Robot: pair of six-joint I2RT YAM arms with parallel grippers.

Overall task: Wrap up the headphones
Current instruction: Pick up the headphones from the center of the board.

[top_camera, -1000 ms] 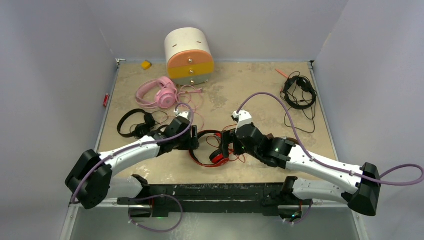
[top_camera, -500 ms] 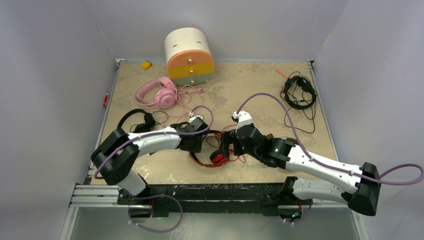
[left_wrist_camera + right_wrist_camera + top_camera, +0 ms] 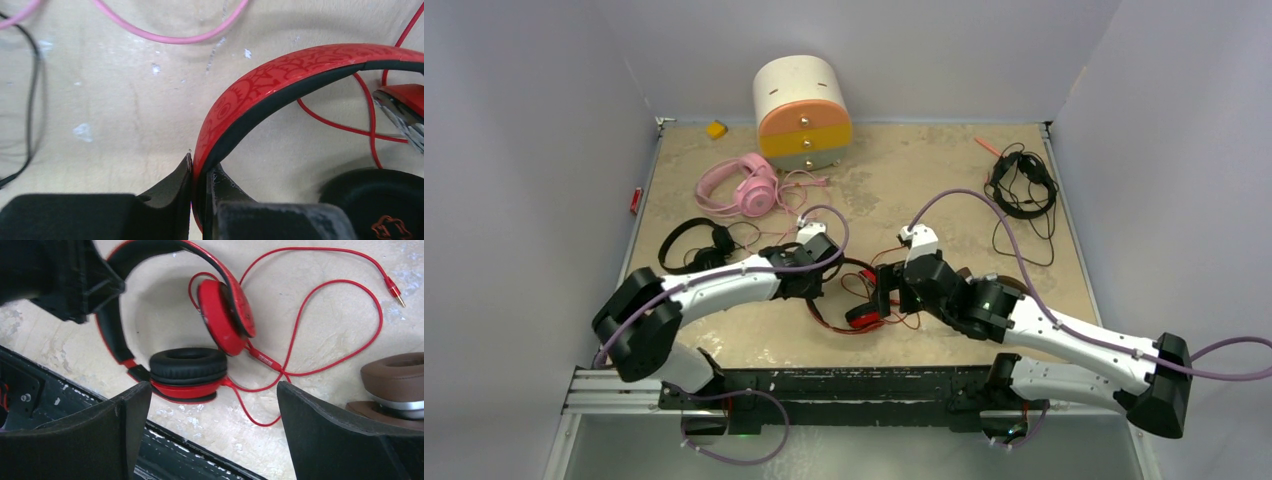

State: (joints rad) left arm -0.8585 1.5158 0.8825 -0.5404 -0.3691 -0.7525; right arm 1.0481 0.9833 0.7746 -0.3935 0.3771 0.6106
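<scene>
Closest to me: my left end effector (image 3: 201, 167) is pressed together on the headband of the red headphones (image 3: 280, 70), pinching that patterned band right between the fingers. The pair lies on the tabletop (image 3: 904, 180) near the front edge, about in the middle. One ear cup sits flat with its black pad up, the other is tipped on its side.

My right end effector (image 3: 214, 389) hangs just above those cups, spread wide, holding nothing. The red cable (image 3: 310, 305) loops loose off to the right, with its plug (image 3: 395, 291) lying free. Just beside that, the brown headphones (image 3: 395, 377) sit close by my right arm.

Further back on the left are the left black headphones (image 3: 692, 243), then the pink headphones (image 3: 742, 186) with their cable spilled around them. The other black headphones (image 3: 1022, 185) are in the far right corner, and the drawer box (image 3: 803, 112) stands at the back.
</scene>
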